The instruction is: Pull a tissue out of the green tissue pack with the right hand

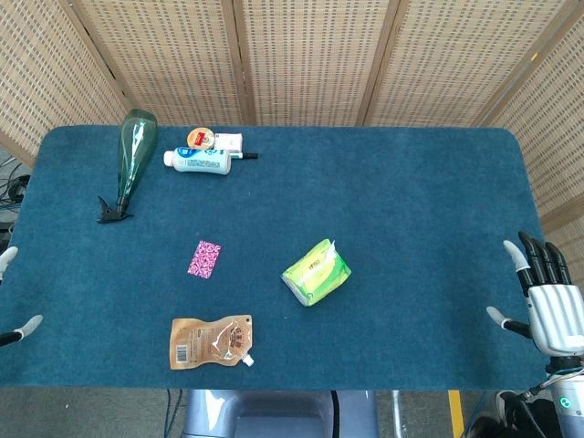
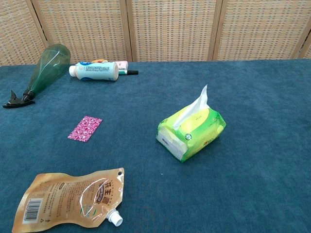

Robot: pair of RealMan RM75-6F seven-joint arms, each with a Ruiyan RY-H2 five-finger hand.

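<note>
The green tissue pack [image 1: 316,272] lies near the middle of the blue table; in the chest view the tissue pack [image 2: 192,131] has a white tissue [image 2: 199,100] standing up from its slot. My right hand [image 1: 546,295] hovers at the table's right edge, far right of the pack, fingers spread and holding nothing. Only the fingertips of my left hand [image 1: 16,301] show at the left edge, apart and holding nothing. Neither hand appears in the chest view.
A brown spout pouch [image 1: 212,341] lies at the front left, a pink patterned packet [image 1: 204,258] beside it farther back. At the back left lie a green spray bottle [image 1: 133,162], a white bottle [image 1: 199,161] and a small round container [image 1: 201,139]. Woven screens stand behind the table.
</note>
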